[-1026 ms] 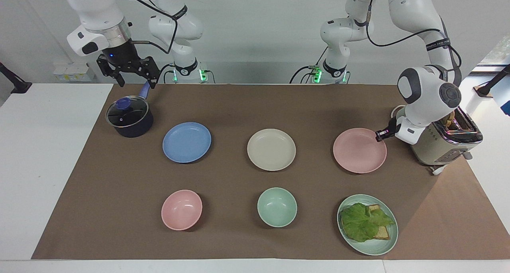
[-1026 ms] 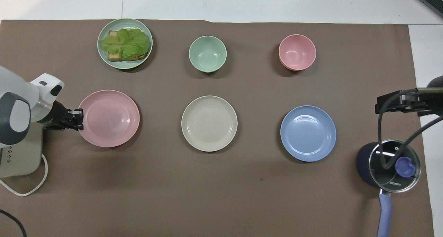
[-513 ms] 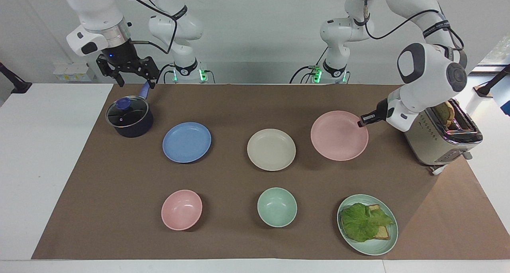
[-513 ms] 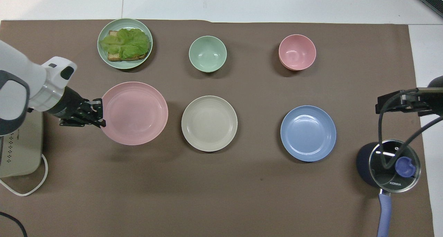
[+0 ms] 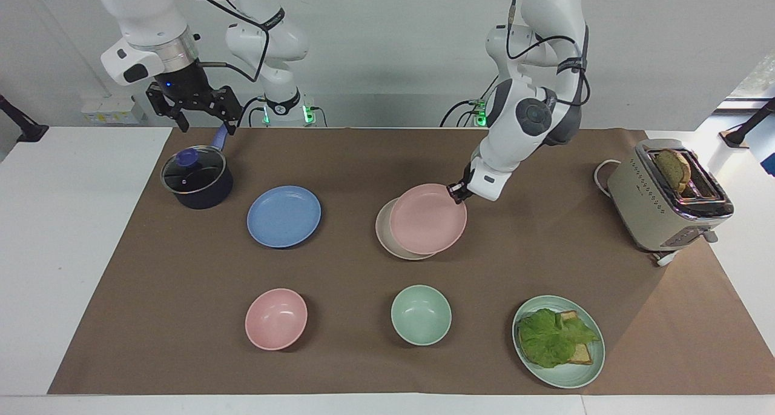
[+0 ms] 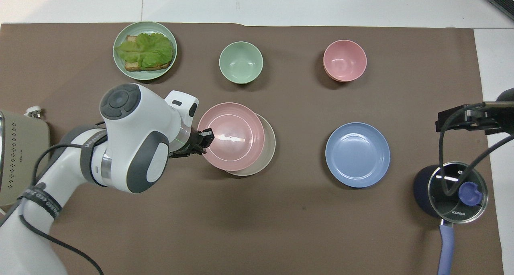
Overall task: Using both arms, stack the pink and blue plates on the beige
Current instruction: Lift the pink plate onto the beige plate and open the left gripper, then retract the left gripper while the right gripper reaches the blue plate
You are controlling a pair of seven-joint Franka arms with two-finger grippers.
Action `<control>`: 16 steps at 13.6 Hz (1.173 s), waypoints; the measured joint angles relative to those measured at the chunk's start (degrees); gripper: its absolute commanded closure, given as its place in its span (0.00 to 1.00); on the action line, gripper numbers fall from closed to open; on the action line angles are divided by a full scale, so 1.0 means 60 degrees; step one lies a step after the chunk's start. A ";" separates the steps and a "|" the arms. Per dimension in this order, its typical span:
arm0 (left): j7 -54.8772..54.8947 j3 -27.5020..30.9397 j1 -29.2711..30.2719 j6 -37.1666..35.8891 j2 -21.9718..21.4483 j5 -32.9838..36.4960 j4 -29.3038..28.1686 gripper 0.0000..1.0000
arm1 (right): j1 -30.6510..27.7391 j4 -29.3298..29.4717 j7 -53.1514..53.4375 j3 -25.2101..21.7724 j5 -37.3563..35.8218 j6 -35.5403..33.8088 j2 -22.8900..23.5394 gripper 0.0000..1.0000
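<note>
Moved: round glossy pink plate (image 5: 427,219) now over beige plate (image 5: 384,232), left tool (image 5: 455,191) clamped.

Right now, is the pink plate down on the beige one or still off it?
Cannot tell. The pink plate overlaps the beige plate off-centre, with the left gripper shut on its rim.

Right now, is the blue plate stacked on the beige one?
No, the blue plate lies alone on the mat, apart from the beige plate.
</note>
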 measured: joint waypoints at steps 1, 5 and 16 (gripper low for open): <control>0.0016 0.0010 -0.0012 0.0397 0.0089 -0.0004 -0.0268 1.00 | 0.0000 0.0000 0.0000 0.0000 0.0000 0.0000 0.0000 0.00; 0.0061 0.0051 -0.0012 0.0676 0.0105 -0.0014 -0.0325 0.00 | 0.0000 0.0000 0.0000 0.0000 0.0000 0.0000 0.0000 0.00; 0.0318 0.0420 0.0269 0.0094 -0.0048 0.0914 0.0195 0.00 | -0.0002 0.0000 0.0000 0.0000 0.0000 0.0000 0.0000 0.00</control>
